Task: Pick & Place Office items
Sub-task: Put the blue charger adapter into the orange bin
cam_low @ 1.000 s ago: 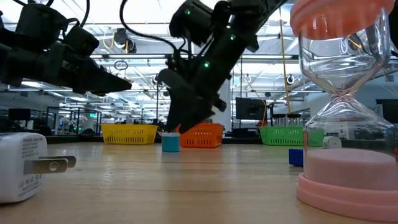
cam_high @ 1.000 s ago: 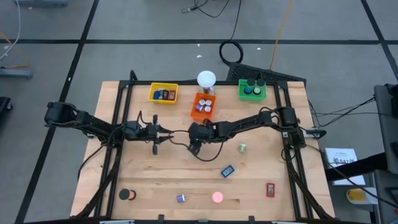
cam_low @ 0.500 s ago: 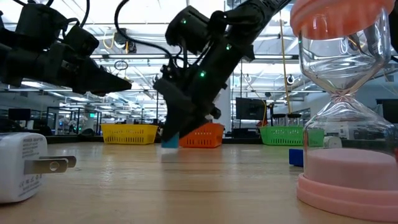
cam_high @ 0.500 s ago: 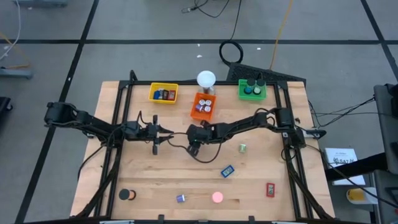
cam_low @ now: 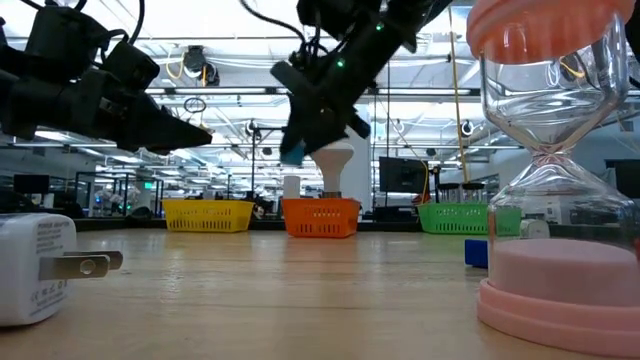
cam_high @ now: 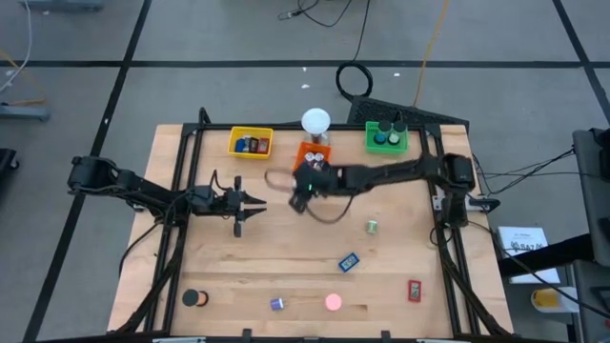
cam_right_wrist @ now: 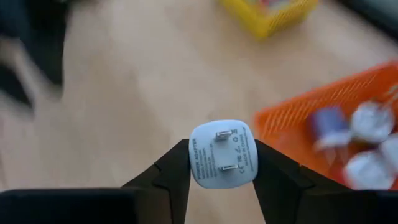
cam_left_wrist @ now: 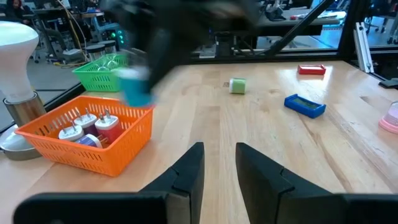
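Closest to the low camera, a white plug adapter (cam_low: 40, 265) and a pink hourglass (cam_low: 560, 200) lay untouched at the front of the desk (cam_high: 238, 267), and the hourglass blocked much of that view's right side. Farther in, the left end effector (cam_high: 250, 203) had not moved. Its fingers (cam_left_wrist: 189, 174) stood a narrow gap apart with nothing between them, pointing toward the middle of the desk. The change was on the right: a second earlier the right end effector (cam_high: 303, 183) was down at mid-desk closing on a pale blue adapter (cam_right_wrist: 222, 154). By this moment it had the adapter pinched between its fingers, prongs toward the wrist camera, lifted well clear of the wood and carried back toward the orange tray (cam_high: 312, 162). I took that as the pick done and the placing about to start, since similar adapters already lay in that tray. From above, the arm hid part of the tray, so I could not tell whether the adapter hung over the rim or just short of it. The left wrist view showed the arm only as a dark smear. Behind stood the yellow tray (cam_high: 251, 143), the green tray (cam_high: 386, 138) and the globe lamp (cam_high: 316, 121).
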Robot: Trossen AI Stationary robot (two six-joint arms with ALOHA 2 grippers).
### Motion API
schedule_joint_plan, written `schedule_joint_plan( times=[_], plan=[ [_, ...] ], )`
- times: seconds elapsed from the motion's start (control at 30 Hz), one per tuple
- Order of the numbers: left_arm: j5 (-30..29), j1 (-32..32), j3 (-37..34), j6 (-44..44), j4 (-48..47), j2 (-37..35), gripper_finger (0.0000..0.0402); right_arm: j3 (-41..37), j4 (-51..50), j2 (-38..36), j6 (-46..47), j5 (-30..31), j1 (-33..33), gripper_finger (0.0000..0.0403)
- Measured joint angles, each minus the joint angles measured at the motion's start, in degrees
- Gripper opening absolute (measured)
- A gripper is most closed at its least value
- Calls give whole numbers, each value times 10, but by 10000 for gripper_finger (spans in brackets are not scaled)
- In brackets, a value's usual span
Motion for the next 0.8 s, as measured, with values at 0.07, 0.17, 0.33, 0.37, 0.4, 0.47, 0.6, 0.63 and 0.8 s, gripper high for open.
schedule_joint_plan(
  times=[0.07,0.17,0.33,0.37,0.4,0.47,0.6,0.63,0.8],
  plan=[
    [0,0,0,0,0,0,90,1,-2,-1,0,-1,-26,130],
    [0,0,0,0,0,0,90,-1,-18,11,0,-17,-64,132],
    [0,0,0,0,0,0,90,-3,-32,49,0,-47,-96,134],
    [0,0,0,0,0,0,90,-3,-19,52,0,-49,-97,134],
    [0,0,0,0,0,0,90,-1,-9,53,-1,-49,-97,135],
    [0,0,0,0,0,0,90,1,-10,53,-3,-49,-97,135],
    [0,0,0,0,0,0,90,-1,-17,57,-5,-49,-94,136],
    [0,0,0,0,0,0,90,-1,-15,56,-5,-48,-94,136],
    [0,0,0,0,0,0,90,-1,6,78,-15,-49,-94,136]
  ],
)
